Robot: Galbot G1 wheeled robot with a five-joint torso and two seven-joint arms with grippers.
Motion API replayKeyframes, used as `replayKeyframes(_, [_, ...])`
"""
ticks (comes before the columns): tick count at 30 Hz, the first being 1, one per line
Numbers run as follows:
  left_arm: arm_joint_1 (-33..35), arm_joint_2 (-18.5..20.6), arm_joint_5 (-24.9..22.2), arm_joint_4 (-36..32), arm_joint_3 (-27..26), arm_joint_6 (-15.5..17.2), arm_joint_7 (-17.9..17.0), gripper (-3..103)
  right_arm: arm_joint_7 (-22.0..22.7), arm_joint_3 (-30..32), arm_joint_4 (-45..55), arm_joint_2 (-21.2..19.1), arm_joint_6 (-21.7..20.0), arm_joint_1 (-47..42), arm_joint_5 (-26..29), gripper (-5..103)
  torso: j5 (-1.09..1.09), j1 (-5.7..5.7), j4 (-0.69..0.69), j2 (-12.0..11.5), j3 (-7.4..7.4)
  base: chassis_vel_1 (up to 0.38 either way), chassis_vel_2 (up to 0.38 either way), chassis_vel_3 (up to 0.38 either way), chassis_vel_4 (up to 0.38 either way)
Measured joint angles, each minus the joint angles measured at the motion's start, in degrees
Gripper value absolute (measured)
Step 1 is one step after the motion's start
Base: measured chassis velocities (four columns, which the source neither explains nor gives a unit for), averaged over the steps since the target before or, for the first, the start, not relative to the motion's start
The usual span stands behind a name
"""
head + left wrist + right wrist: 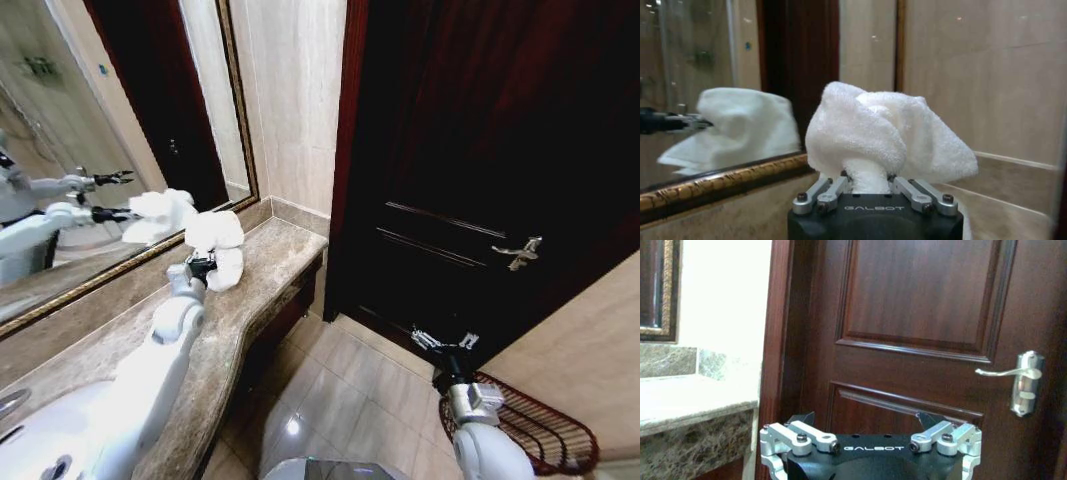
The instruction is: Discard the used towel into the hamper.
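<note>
Left gripper [203, 266]: left of centre in the head view, above the counter [270, 262]; jaws closed around a pinched neck of the towel [220, 245], so it has a firm hold on that one fold.
Left gripper, wrist view [865, 179]: both fingers press on the rolled fold at lower centre, with the rest of the towel [883, 132] ballooning above them.
Towel: white, bunched, at centre-left of the head view; its lower end hangs close to the counter, and I cannot tell whether it touches.
Mirror [110, 130]: upper left of the head view, reflecting the towel and both arms.
Right gripper [440, 345]: lower right of the head view, over the floor in front of the door [480, 150]; jaws spread wide, holding nothing.
Right gripper, wrist view [867, 420]: fingers well apart at the lower edge, facing the door and its handle [1020, 382].
Hamper [530, 425]: lower right corner of the head view, on the floor beside the door, partly behind the right arm, well apart from the towel.
Stage: towel gripped, not yet carried across to the hamper, as I judge it.
Risk, grip: only a narrow fold is held, so a quick swing could let the loose bulk pull free.
Risk, snag: the trailing end could drag on the counter edge.
Risk, path: the right arm stands just beside the hamper and could block the approach.
Risk, drop: the hamper mouth looks small, so a release off-centre could leave the towel draped on the rim or on the floor.
</note>
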Motion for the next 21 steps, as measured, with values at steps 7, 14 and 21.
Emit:
replayKeyframes(7, [14.1, -4.0, 4.6, -11.4, -4.0, -3.0, 4.7, 21, -0.3, 0.9, 2.2, -1.4, -1.7, 0.3, 2.4, 100, 0.01, 0.00, 0.03, 0.0, 0.00, 0.000, 0.000, 0.000, 0.000])
replayKeyframes(14, [24.8, -9.0, 10.1, -13.5, -8.4, -10.9, 11.6, 21, -1.0, 1.4, 3.2, -2.4, -2.4, 0.4, 3.7, 100, 0.01, 0.00, 0.04, 0.0, 0.00, 0.000, 0.000, 0.000, 0.000])
replayKeyframes(21, [32.9, -13.7, 10.3, -16.2, -11.0, -17.6, 16.3, 21, -2.7, 2.6, 4.0, -3.1, -3.3, -0.2, 5.0, 100, 0.01, 0.00, 0.03, 0.0, 0.00, 0.000, 0.000, 0.000, 0.000])
